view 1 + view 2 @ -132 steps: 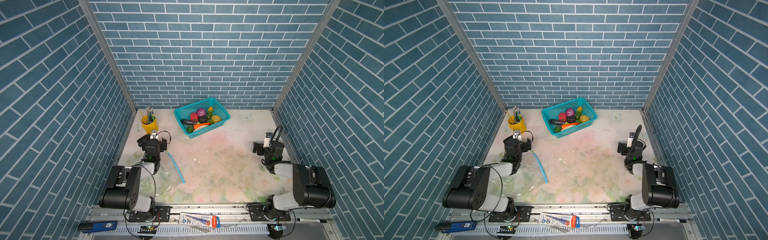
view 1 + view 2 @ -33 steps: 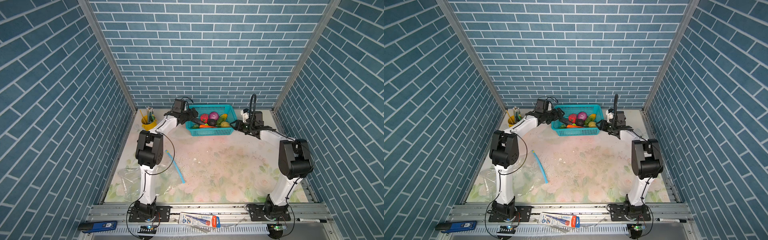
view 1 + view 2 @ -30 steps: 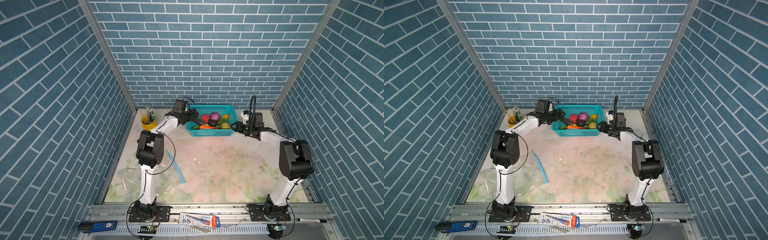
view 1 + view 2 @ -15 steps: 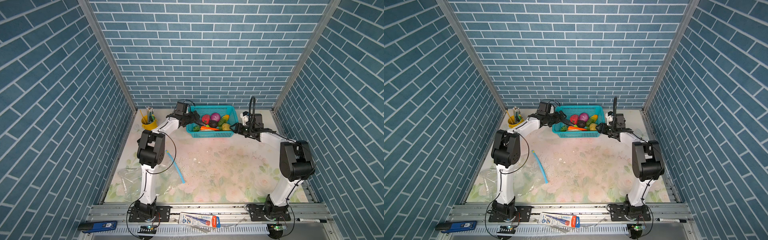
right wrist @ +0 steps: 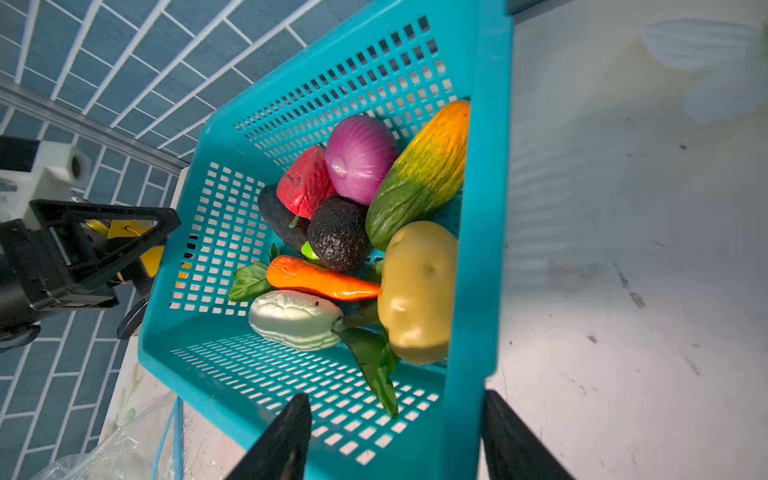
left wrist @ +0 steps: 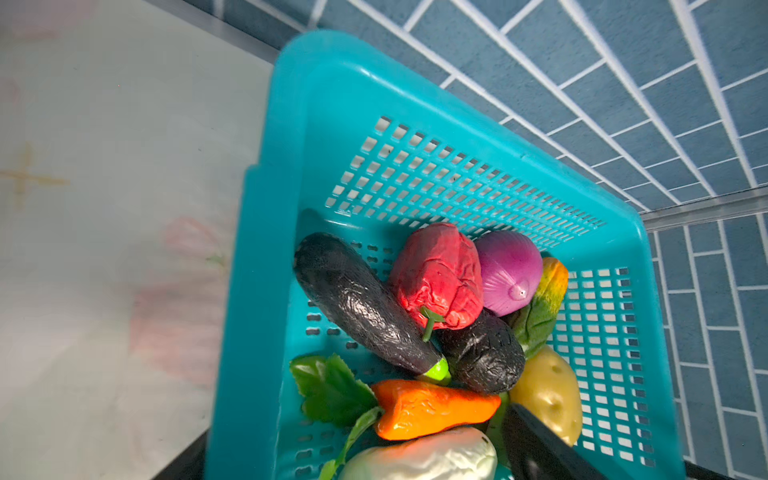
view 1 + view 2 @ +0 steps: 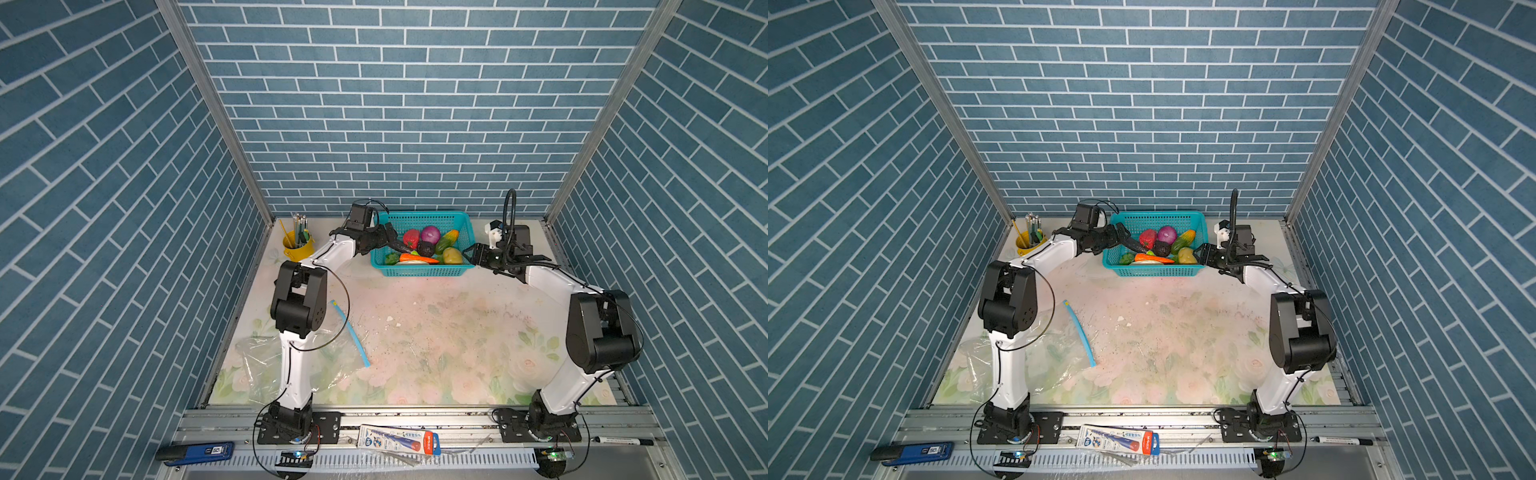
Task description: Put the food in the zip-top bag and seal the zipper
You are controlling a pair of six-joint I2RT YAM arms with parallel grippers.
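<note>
While all of the food sits in the teal basket [image 7: 419,272] at the far edge of the table [image 7: 436,332], you have nothing in the zip-top bag [image 7: 332,357] yet, so the task looks barely begun. In the wrist views you can count at least 8 pieces in the basket: the eggplant [image 6: 357,303], red pepper [image 6: 436,274], purple onion [image 6: 509,270], carrot [image 6: 432,407], potato [image 5: 415,291], white radish [image 5: 295,320], corn [image 5: 419,174] and a dark round piece [image 5: 338,239], with green leaves tucked among them. Your left gripper [image 7: 390,237] is at the basket's left end with its jaws spread wide. They straddle the wall, 1 finger [image 6: 536,449] inside by the eggplant, and they hold nothing. Your right gripper [image 7: 471,253] is at the opposite end, also parted, with the right wall between its 2 fingers [image 5: 291,432] and no clamp on it. The bag lies flat and crinkled near the base of the left arm, well apart from the basket. Its zipper [image 7: 351,332] runs along the side facing the middle of the table, and you cannot tell whether the mouth is open. By my reading, every transfer of food and the sealing of the zipper are left to do.
</note>
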